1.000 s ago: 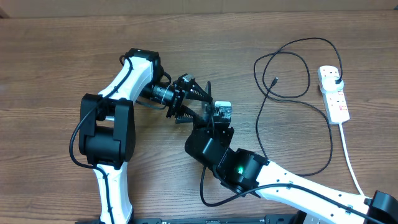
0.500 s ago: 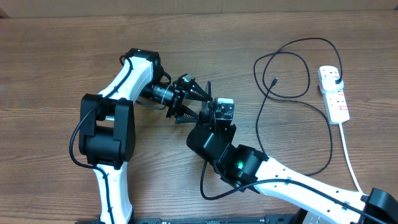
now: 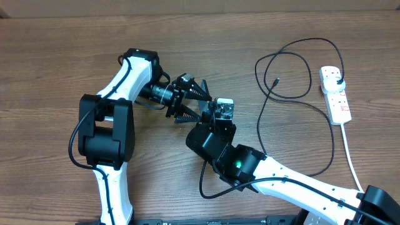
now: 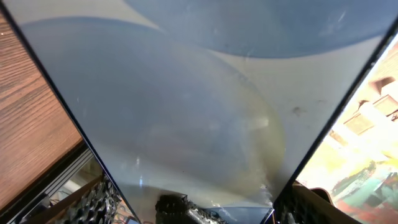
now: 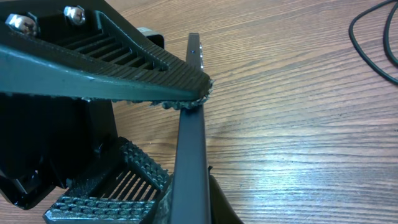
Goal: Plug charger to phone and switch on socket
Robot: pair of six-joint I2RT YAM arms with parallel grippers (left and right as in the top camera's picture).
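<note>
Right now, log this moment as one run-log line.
left gripper: shut on phone, held on edge | right gripper: beside phone, state unclear | charger: loose on table | socket: untouched

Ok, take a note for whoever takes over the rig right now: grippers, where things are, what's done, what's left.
Left gripper: shut on the phone, holding it on edge.
Right gripper: state unclear, one fingertip against the phone's edge.
Charger: cable looped on the table, connector tip lying free, far from the phone. Its plug looks seated in the socket.
Done: phone gripped.
Left: fit the tip into the phone and switch the socket on. Switch state unreadable.
</note>
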